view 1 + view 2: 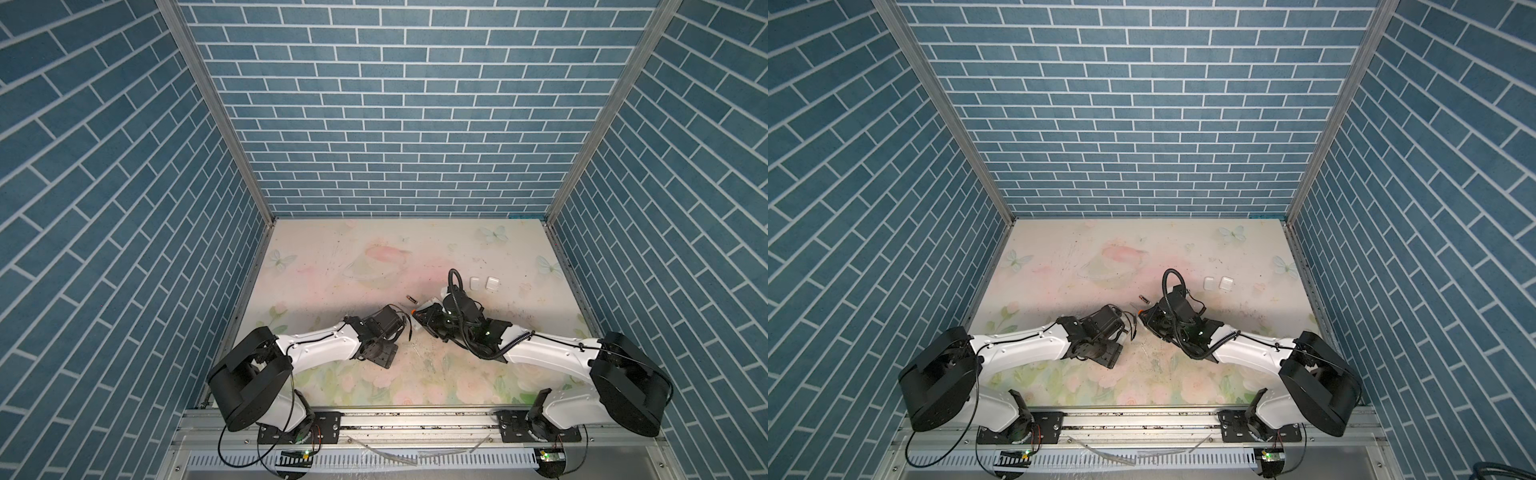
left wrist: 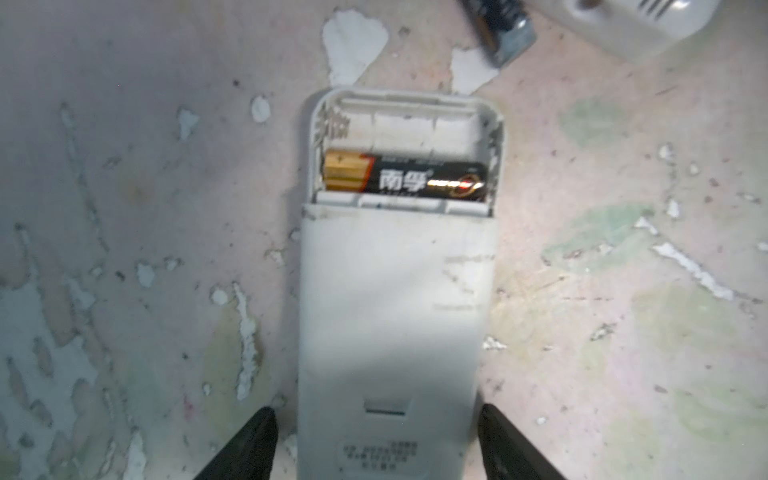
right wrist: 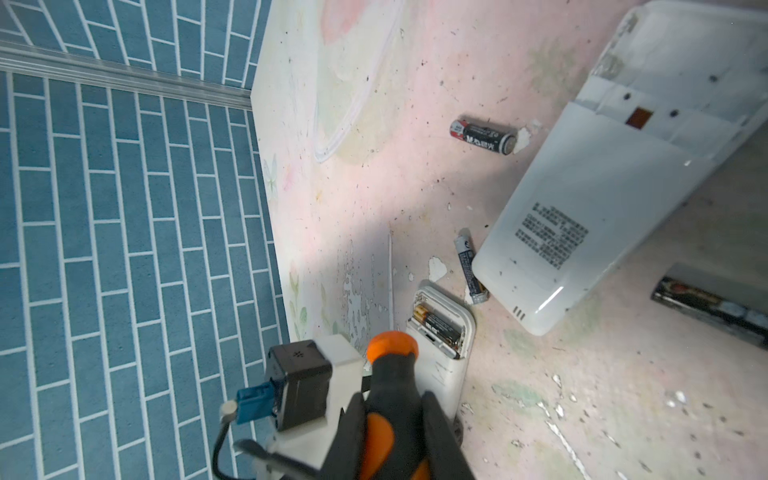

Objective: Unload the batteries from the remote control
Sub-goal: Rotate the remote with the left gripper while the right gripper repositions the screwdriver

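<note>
Floral tabletop (image 2: 124,166); battery (image 2: 405,178) reads 南孚.

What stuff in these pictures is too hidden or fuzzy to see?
- Right wrist view: screwdriver tip, hidden behind the right pincer.
- Right wrist view: one battery, partly behind the big remote.
- Left wrist view: small remote label, blurred.
- Right wrist view: dark thing, cut by the edge.

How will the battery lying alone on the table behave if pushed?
The battery is a smooth cylinder lying on its side, so it would likely roll on the flat table. Its glossy wrap may slip in a pinch. It looks rigid, so probably won't deform.
</note>
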`<state>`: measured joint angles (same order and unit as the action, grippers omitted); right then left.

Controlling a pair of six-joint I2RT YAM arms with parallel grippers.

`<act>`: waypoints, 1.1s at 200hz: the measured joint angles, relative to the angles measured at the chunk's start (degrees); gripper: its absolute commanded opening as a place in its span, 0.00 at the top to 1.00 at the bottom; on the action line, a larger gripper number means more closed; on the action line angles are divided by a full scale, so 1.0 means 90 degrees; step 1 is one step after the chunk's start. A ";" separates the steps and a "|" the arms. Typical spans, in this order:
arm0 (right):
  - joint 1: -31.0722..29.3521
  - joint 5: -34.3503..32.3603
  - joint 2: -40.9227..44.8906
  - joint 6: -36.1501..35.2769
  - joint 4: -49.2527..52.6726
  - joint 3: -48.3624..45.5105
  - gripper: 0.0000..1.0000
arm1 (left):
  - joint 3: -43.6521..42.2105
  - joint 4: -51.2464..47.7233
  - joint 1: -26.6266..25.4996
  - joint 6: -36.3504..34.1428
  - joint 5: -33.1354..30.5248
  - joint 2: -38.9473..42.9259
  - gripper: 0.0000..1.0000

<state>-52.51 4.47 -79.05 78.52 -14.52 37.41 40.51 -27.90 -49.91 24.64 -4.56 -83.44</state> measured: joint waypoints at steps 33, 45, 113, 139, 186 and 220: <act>0.0114 0.0202 0.0138 -0.0177 0.0090 0.0000 1.00 | -0.0012 -0.0413 0.0000 0.0398 -0.0282 0.0107 0.19; 0.0168 0.0277 0.0182 -0.0257 0.0153 0.0005 1.00 | -0.0012 -0.0520 0.0000 0.0551 -0.0384 0.0129 0.19; 0.0345 0.0833 0.0223 -0.0714 0.0760 0.0299 1.00 | 0.0172 -0.0750 0.0032 0.0908 -0.0894 -0.0039 0.16; 0.0367 0.0981 0.0223 -0.0799 0.0894 0.0418 1.00 | 0.0321 -0.0746 0.0104 0.0884 -0.0996 -0.0202 0.16; 0.0372 0.1010 0.0231 -0.0901 0.1100 0.0423 1.00 | 0.0420 -0.0729 0.0272 0.0850 -0.1066 -0.0304 0.16; 0.0372 0.1010 0.0238 -0.0947 0.1124 0.0423 1.00 | 0.0403 -0.0634 0.0304 0.0826 -0.0967 -0.0109 0.16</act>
<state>-49.17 13.56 -76.90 70.00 -4.40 41.21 44.14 -33.61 -47.18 32.08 -13.26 -84.42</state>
